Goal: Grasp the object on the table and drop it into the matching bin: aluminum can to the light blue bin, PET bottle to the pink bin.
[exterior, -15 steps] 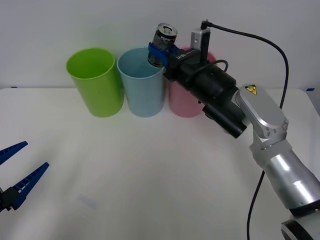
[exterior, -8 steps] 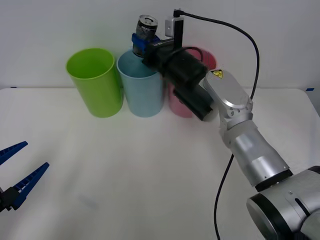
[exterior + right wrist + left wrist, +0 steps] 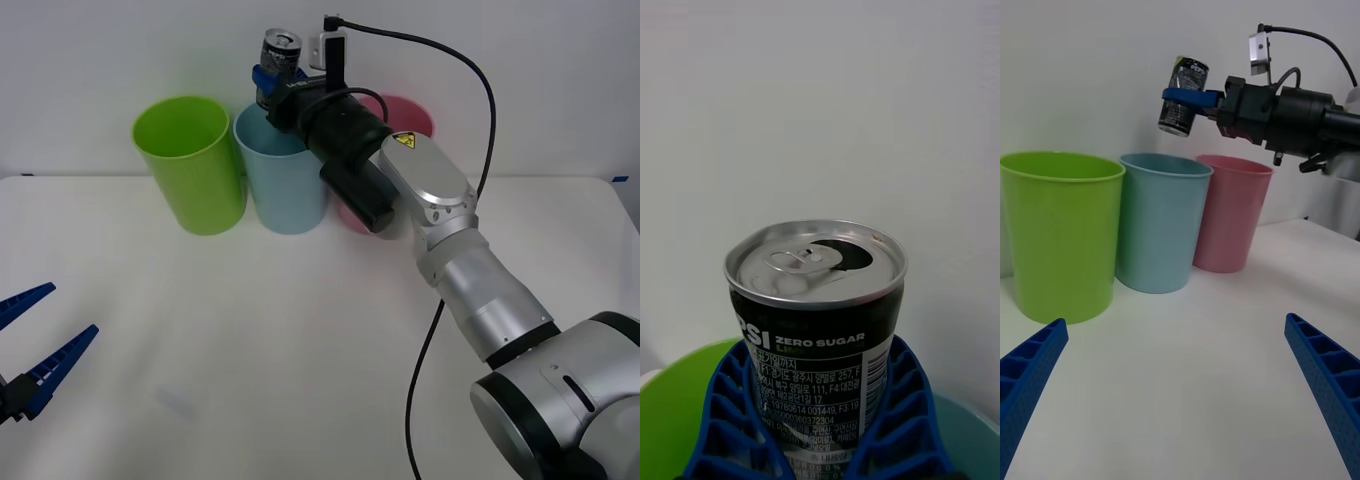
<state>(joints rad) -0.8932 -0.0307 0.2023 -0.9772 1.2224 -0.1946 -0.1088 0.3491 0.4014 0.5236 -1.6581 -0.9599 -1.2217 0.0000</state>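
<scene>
My right gripper (image 3: 268,82) is shut on the aluminum can (image 3: 280,52), a small dark can with a silver pull-tab top (image 3: 815,261). The can hangs in the air above the back rim of the light blue bin (image 3: 285,165), slightly tilted, as the left wrist view shows (image 3: 1182,97). The pink bin (image 3: 400,115) stands to the right of the blue one, partly hidden behind my right arm. My left gripper (image 3: 30,350) stays open well above the near left edge of the white table (image 3: 300,340).
A lime green cup (image 3: 190,160) stands just left of the light blue bin, the three cups in a row against the back wall. My right arm and its cable (image 3: 470,90) reach across the table's right half.
My right gripper has carried the can leftward and slightly back, from over the gap between the blue and pink bins to above the light blue bin. The left arm has not moved.
</scene>
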